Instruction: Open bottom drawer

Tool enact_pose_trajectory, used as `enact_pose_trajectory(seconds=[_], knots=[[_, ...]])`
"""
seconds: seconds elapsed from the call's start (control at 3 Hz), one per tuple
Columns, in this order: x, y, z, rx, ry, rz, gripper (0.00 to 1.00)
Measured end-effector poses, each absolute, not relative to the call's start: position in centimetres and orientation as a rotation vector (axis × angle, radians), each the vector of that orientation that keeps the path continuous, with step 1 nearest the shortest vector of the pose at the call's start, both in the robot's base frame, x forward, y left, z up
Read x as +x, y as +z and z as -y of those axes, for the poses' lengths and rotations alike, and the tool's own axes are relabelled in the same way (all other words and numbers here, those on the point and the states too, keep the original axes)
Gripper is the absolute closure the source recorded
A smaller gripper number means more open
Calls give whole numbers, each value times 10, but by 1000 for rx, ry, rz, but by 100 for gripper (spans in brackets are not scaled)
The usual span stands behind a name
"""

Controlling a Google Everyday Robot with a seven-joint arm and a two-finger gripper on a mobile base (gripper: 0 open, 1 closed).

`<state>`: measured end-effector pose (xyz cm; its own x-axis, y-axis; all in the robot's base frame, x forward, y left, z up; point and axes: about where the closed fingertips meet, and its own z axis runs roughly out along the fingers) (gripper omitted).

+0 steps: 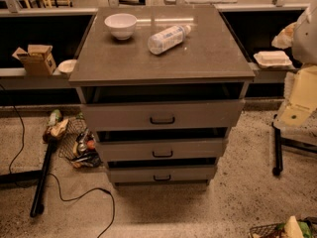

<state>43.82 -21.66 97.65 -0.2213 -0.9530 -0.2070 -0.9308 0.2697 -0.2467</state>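
A grey cabinet (163,53) stands in the middle of the camera view with three flat drawer fronts. The bottom drawer (193,173) is the lowest and narrowest front, with a small black centre handle (162,178). It sits in line with the cabinet base, a dark gap above it. The mid-sized drawer front (198,148) and the wider top drawer front (198,114) are above it. The pale, bulky shape (303,95) at the right edge is my right arm. Whether my gripper shows in this view, I cannot tell.
A white bowl (121,25) and a lying plastic bottle (167,38) are on the cabinet top. A tipped wire basket of items (79,145), a black pole (42,182) and a cable (74,198) lie on the floor at left. A black stand leg (277,150) is at right.
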Motion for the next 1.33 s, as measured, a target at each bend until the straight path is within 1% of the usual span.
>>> enact_pose_trajectory(seconds=[0.33,0.67,1.0,1.33], knots=[[438,976,217,-1724,-99,-2231,0],[436,940,210,-1791,-80,-2233,0],[429,853,187,-1915,59,-2187,0],[403,748,163,-2003,298,-2169,0]])
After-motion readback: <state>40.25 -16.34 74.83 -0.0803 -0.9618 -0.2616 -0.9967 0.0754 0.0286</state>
